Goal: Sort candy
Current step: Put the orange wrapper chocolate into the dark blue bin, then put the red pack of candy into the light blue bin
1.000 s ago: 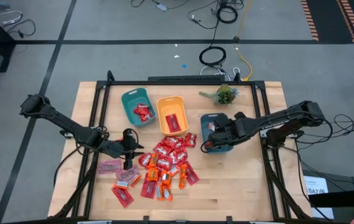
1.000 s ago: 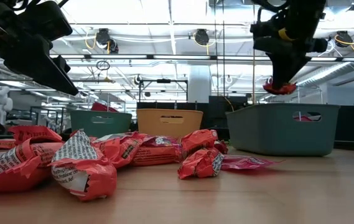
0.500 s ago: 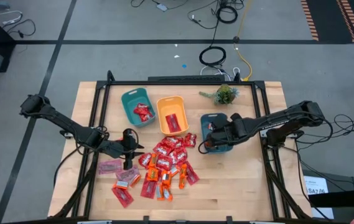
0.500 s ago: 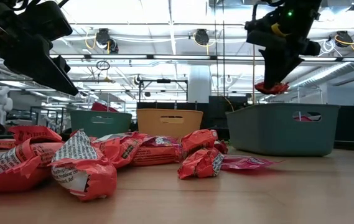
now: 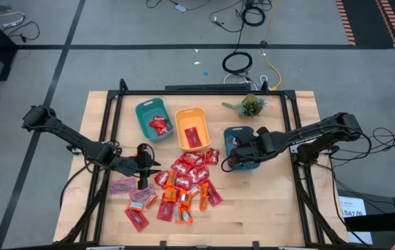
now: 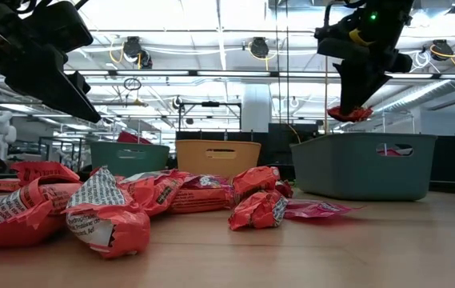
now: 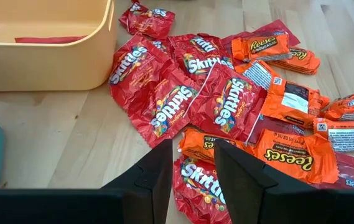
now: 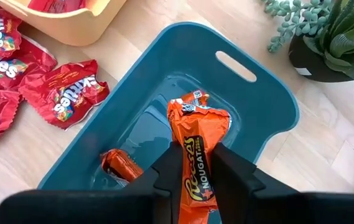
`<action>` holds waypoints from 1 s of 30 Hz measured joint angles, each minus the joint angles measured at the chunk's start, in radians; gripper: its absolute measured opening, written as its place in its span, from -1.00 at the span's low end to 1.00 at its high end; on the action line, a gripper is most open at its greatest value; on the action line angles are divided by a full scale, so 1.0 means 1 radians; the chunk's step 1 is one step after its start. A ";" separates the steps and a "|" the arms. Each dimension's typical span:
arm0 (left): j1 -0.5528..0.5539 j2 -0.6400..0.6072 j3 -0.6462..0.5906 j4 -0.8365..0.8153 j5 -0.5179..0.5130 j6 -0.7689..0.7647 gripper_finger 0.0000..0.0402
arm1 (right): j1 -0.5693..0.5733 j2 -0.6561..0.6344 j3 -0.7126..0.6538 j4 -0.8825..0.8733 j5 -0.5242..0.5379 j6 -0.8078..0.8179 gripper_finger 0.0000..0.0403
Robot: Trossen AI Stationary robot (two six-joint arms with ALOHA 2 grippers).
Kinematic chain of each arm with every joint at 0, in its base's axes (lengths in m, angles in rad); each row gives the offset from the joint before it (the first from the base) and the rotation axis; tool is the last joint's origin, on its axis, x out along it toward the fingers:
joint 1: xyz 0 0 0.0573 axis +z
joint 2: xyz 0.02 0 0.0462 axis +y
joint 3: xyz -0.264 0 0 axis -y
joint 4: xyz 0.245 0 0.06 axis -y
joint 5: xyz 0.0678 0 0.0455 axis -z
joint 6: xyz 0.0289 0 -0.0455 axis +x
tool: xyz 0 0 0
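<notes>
Fingers of the right gripper [image 8: 194,163] pinch an orange candy [image 8: 196,146] above the blue bin [image 8: 270,96], while the left gripper [image 7: 192,174], jaws slightly apart and empty, hangs over the candy pile [image 7: 226,106].

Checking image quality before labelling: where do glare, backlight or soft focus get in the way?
Low view: bright ceiling lights backlight both arms into dark shapes, and the nearest candy is soft. Right wrist view: sheen on the orange candy and on the blue bin. Left wrist view: shine on red wrappers, labels legible.
</notes>
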 joint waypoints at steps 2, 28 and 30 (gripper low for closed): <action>0.001 0.000 0.000 0.000 0.000 0.000 -0.36 | 0.000 0.000 0.000 0.000 -0.016 0.000 -0.62; -0.001 0.000 0.000 0.000 0.000 -0.002 -0.36 | 0.010 0.000 0.000 -0.004 -0.061 -0.021 -0.10; 0.000 0.000 0.000 0.000 0.000 -0.002 -0.36 | 0.022 0.000 0.000 -0.002 -0.057 -0.020 -0.10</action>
